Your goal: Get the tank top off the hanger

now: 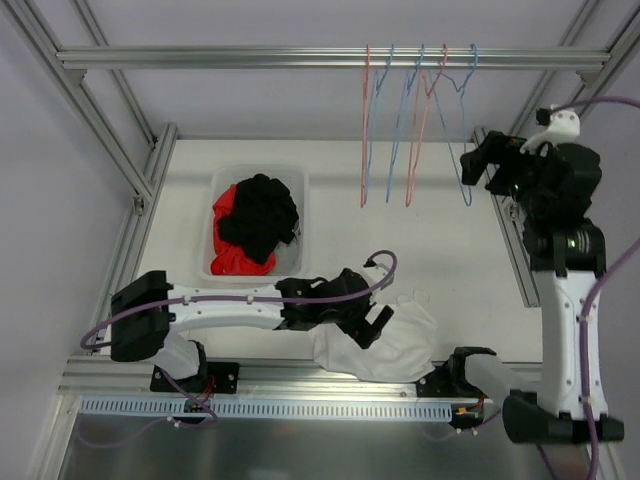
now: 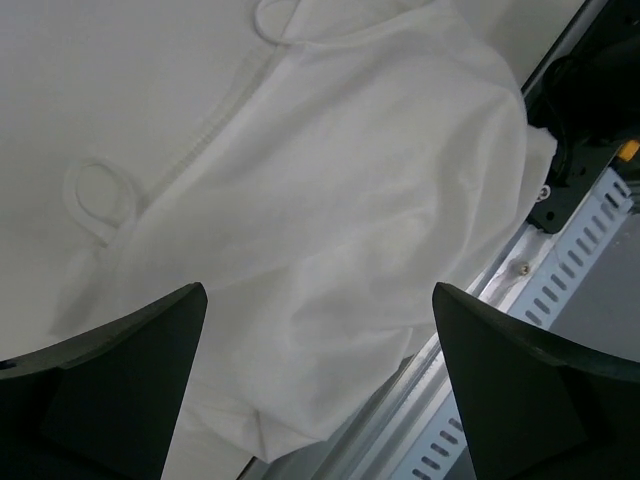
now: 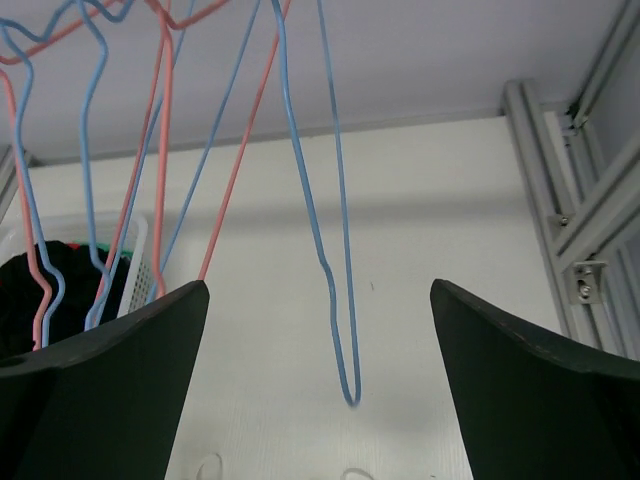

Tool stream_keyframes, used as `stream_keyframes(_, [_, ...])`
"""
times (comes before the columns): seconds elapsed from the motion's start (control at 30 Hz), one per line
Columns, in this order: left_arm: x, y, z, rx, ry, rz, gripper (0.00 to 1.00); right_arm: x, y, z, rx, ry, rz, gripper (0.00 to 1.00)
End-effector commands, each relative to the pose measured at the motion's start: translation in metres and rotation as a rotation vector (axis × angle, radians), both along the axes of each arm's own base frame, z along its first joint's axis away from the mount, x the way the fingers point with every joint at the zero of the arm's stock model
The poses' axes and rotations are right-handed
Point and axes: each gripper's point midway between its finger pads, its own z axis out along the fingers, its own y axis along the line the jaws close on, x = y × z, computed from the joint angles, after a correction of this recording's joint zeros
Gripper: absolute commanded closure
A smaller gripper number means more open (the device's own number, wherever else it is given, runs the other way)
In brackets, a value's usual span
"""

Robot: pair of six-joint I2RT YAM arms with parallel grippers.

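Currently, at the near edge of the table (image 1: 450,260), the white tank top (image 1: 400,350) lies crumpled and off any hanger. Its long axis runs roughly 7 to 1 o'clock in the top view, straps toward 1 o'clock. The left gripper (image 1: 376,322) hovers just over it, jaws apart, holding nothing. Farther out at 2 o'clock, the right gripper (image 3: 320,290) stands with jaws apart. A bare blue hanger (image 3: 351,398) dangles untouched between its fingers, hung from the rail (image 1: 250,57).

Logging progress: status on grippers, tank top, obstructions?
Left gripper open above white tank top. Right gripper open by bare blue hanger. Tank top on table, off hanger. Nothing blocking.
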Motion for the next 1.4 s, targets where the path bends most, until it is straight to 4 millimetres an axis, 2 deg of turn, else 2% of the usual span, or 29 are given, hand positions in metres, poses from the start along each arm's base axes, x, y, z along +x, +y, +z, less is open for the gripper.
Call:
stream_keyframes(0.0, [-0.007, -0.019, -0.012, 0.087, -0.028, -0.032, 0.01, -0.074, -0.03, -0.001, -0.041, -0.038, -0.158, 0.01])
stream_keyframes(0.03, [-0.01, -0.024, -0.016, 0.097, -0.03, -0.04, 0.01, -0.086, -0.031, -0.003, -0.044, -0.049, -0.165, 0.01])
stream_keyframes(0.07, [-0.014, -0.026, -0.031, 0.145, -0.023, -0.051, 0.01, -0.097, -0.032, -0.005, -0.047, -0.06, -0.169, 0.01])
stream_keyframes(0.1, [-0.02, -0.03, -0.036, 0.16, -0.024, -0.066, 0.01, -0.116, -0.032, -0.004, -0.05, -0.08, -0.166, 0.01])
stream_keyframes(0.13, [-0.021, -0.038, -0.033, 0.157, -0.031, -0.07, 0.01, -0.125, -0.03, -0.006, -0.051, -0.079, -0.152, 0.01])
stream_keyframes(0.17, [-0.022, -0.039, -0.05, 0.204, -0.024, -0.067, 0.01, -0.132, -0.028, -0.007, -0.057, -0.08, -0.136, 0.0])
stream_keyframes(0.23, [-0.02, -0.05, -0.052, 0.225, -0.059, -0.048, 0.01, -0.152, -0.015, -0.006, -0.044, -0.098, -0.06, 0.01])
stream_keyframes(0.3, [-0.019, -0.047, -0.083, 0.332, -0.077, -0.038, 0.01, -0.165, -0.008, -0.004, -0.038, -0.119, -0.02, 0.01])
stream_keyframes(0.33, [-0.017, -0.054, -0.082, 0.341, -0.101, -0.023, 0.01, -0.174, -0.003, -0.001, -0.035, -0.146, 0.007, 0.01])
stream_keyframes(0.37, [-0.016, -0.051, -0.107, 0.41, -0.1, -0.015, 0.01, -0.18, -0.001, 0.003, -0.033, -0.166, 0.019, 0.01])
stream_keyframes(0.4, [-0.017, -0.044, -0.117, 0.464, -0.098, -0.006, 0.01, -0.184, 0.001, 0.006, -0.031, -0.18, 0.027, 0.01])
stream_keyframes(0.43, [-0.017, -0.046, -0.121, 0.474, -0.097, 0.014, 0.01, -0.19, 0.004, 0.009, -0.028, -0.197, 0.048, 0.0])
stream_keyframes(0.47, [-0.017, -0.04, -0.135, 0.513, -0.093, 0.026, 0.03, -0.197, 0.006, 0.013, -0.027, -0.221, 0.057, 0.0])
stream_keyframes(0.53, [-0.02, -0.031, -0.145, 0.536, -0.073, 0.054, 0.24, -0.206, 0.01, 0.021, -0.023, -0.255, 0.081, 0.01])
stream_keyframes(0.57, [-0.018, -0.027, -0.147, 0.545, -0.08, 0.073, 0.62, -0.212, 0.011, 0.024, -0.021, -0.273, 0.082, 0.01])
stream_keyframes(0.63, [-0.016, -0.017, -0.148, 0.56, -0.083, 0.102, 0.91, -0.219, 0.011, 0.031, -0.016, -0.303, 0.086, 0.01])
stream_keyframes(0.67, [-0.012, -0.015, -0.139, 0.548, -0.105, 0.119, 1.0, -0.223, 0.011, 0.032, -0.014, -0.313, 0.086, 0.0])
stream_keyframes(0.7, [-0.009, -0.01, -0.133, 0.551, -0.121, 0.129, 1.0, -0.225, 0.011, 0.035, -0.015, -0.326, 0.083, 0.0])
stream_keyframes(0.73, [-0.006, -0.008, -0.113, 0.526, -0.139, 0.144, 1.0, -0.226, 0.01, 0.036, -0.016, -0.33, 0.079, 0.0])
stream_keyframes(0.8, [0.01, 0.0, -0.083, 0.5, -0.207, 0.191, 1.0, -0.227, 0.01, 0.036, -0.018, -0.334, 0.075, 0.01])
stream_keyframes(0.83, [0.015, 0.003, -0.052, 0.443, -0.226, 0.213, 1.0, -0.227, 0.01, 0.035, -0.016, -0.332, 0.075, 0.01])
stream_keyframes(0.9, [0.036, 0.016, -0.017, 0.394, -0.275, 0.285, 1.0, -0.227, 0.009, 0.035, -0.015, -0.335, 0.069, 0.0])
stream_keyframes(0.93, [0.043, 0.025, 0.016, 0.328, -0.288, 0.319, 1.0, -0.226, 0.008, 0.034, -0.015, -0.335, 0.067, 0.01])
stream_keyframes(1.0, [0.066, 0.046, 0.048, 0.279, -0.312, 0.407, 1.0, -0.227, 0.008, 0.034, -0.016, -0.342, 0.062, 0.0])
stream_keyframes(1.03, [0.072, 0.059, 0.077, 0.209, -0.319, 0.445, 1.0, -0.227, 0.008, 0.034, -0.017, -0.345, 0.064, 0.0])
stream_keyframes(1.07, [0.077, 0.069, 0.088, 0.193, -0.322, 0.47, 1.0, -0.228, 0.008, 0.035, -0.018, -0.353, 0.062, 0.0])
stream_keyframes(1.1, [0.088, 0.086, 0.113, 0.136, -0.328, 0.517, 1.0, -0.229, 0.007, 0.037, -0.021, -0.36, 0.061, 0.0])
stream_keyframes(1.27, [0.121, 0.138, 0.178, 0.031, -0.385, 0.642, 1.0, -0.233, 0.006, 0.043, -0.025, -0.382, 0.056, 0.0])
stream_keyframes(1.37, [0.142, 0.169, 0.209, 0.003, -0.424, 0.72, 1.0, -0.235, 0.007, 0.046, -0.022, -0.394, 0.062, 0.0])
